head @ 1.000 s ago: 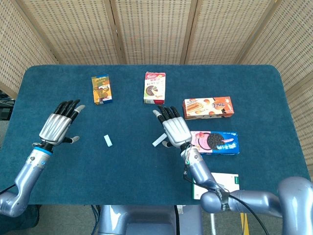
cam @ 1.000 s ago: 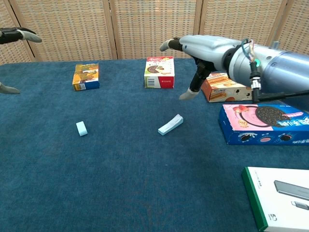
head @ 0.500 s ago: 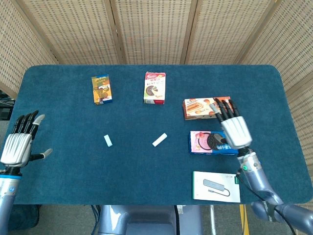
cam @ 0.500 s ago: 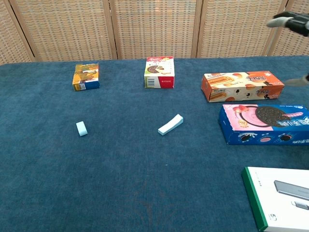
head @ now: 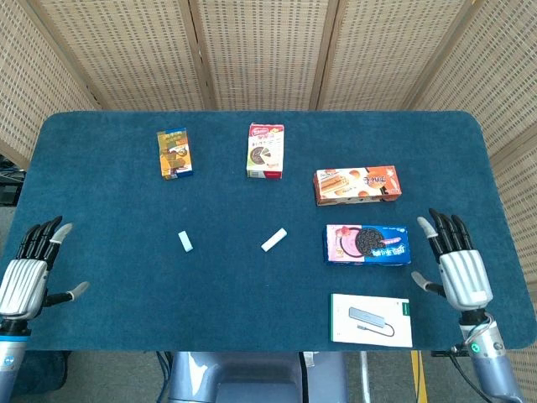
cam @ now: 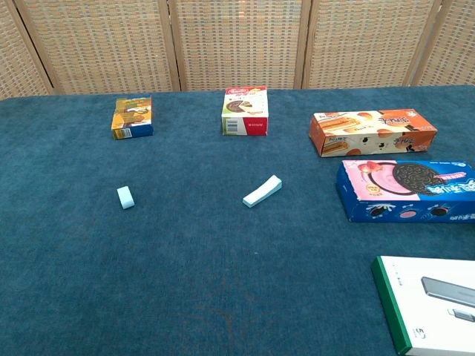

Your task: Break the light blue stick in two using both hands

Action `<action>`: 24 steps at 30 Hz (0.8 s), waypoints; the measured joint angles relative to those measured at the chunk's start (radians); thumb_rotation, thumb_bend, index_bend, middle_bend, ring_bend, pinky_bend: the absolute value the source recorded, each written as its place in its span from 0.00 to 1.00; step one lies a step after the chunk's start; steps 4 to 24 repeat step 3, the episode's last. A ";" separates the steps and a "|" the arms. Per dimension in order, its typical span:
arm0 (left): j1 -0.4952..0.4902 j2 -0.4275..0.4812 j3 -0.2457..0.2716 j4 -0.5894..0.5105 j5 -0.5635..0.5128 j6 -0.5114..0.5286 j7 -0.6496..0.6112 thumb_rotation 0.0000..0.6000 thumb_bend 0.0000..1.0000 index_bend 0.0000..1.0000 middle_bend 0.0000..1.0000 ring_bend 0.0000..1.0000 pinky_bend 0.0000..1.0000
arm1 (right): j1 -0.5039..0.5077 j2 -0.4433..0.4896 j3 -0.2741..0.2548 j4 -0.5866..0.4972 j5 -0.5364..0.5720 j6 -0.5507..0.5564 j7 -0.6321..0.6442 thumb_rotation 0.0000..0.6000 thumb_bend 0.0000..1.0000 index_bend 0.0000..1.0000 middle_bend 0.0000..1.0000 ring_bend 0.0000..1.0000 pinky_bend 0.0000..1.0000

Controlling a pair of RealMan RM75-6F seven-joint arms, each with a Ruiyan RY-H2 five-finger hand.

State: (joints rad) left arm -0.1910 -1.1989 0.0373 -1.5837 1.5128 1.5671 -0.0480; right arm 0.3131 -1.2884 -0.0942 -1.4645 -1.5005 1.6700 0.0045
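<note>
- Both arms have drawn back since the earlier frames: head view now puts the left robot hand [head: 23, 281] at the near left edge of the blue-carpeted counter [head: 252, 311] and the right robot hand [head: 459, 270] at the near right edge, each empty with fingers spread apart.
- Head view, task item: two pale blue pieces lie well apart at mid-counter, a short light blue stub [head: 185, 242] to the left and a longer light blue stick piece [head: 273, 239] to the right. Judged from this, the break is already done.
- Head view, other items: a pink-and-blue biscuit box [head: 367, 244] and a white flat carton [head: 372, 319] lie between the longer piece and the right robot hand.
- Chest view: neither robot hand appears. The stub [cam: 125, 197] lies flat; the longer piece [cam: 263, 190] lies at a slant, one end looking slightly raised.
- Handling judgement: both pieces look light, rigid and brittle, chalk-like, with low profiles on the pile. Any further grip should pinch the long sides near the ends; a firm squeeze risks crumbling.
</note>
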 measured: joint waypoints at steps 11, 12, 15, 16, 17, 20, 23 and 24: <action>0.007 -0.004 0.003 0.014 0.022 0.011 0.003 1.00 0.00 0.00 0.00 0.00 0.00 | -0.038 0.009 -0.022 -0.038 -0.036 0.027 -0.032 1.00 0.00 0.00 0.00 0.00 0.00; 0.007 -0.004 0.003 0.014 0.022 0.011 0.003 1.00 0.00 0.00 0.00 0.00 0.00 | -0.038 0.009 -0.022 -0.038 -0.036 0.027 -0.032 1.00 0.00 0.00 0.00 0.00 0.00; 0.007 -0.004 0.003 0.014 0.022 0.011 0.003 1.00 0.00 0.00 0.00 0.00 0.00 | -0.038 0.009 -0.022 -0.038 -0.036 0.027 -0.032 1.00 0.00 0.00 0.00 0.00 0.00; 0.007 -0.004 0.003 0.014 0.022 0.011 0.003 1.00 0.00 0.00 0.00 0.00 0.00 | -0.038 0.009 -0.022 -0.038 -0.036 0.027 -0.032 1.00 0.00 0.00 0.00 0.00 0.00; 0.007 -0.004 0.003 0.014 0.022 0.011 0.003 1.00 0.00 0.00 0.00 0.00 0.00 | -0.038 0.009 -0.022 -0.038 -0.036 0.027 -0.032 1.00 0.00 0.00 0.00 0.00 0.00; 0.007 -0.004 0.003 0.014 0.022 0.011 0.003 1.00 0.00 0.00 0.00 0.00 0.00 | -0.038 0.009 -0.022 -0.038 -0.036 0.027 -0.032 1.00 0.00 0.00 0.00 0.00 0.00; 0.007 -0.004 0.003 0.014 0.022 0.011 0.003 1.00 0.00 0.00 0.00 0.00 0.00 | -0.038 0.009 -0.022 -0.038 -0.036 0.027 -0.032 1.00 0.00 0.00 0.00 0.00 0.00; 0.007 -0.004 0.003 0.014 0.022 0.011 0.003 1.00 0.00 0.00 0.00 0.00 0.00 | -0.038 0.009 -0.022 -0.038 -0.036 0.027 -0.032 1.00 0.00 0.00 0.00 0.00 0.00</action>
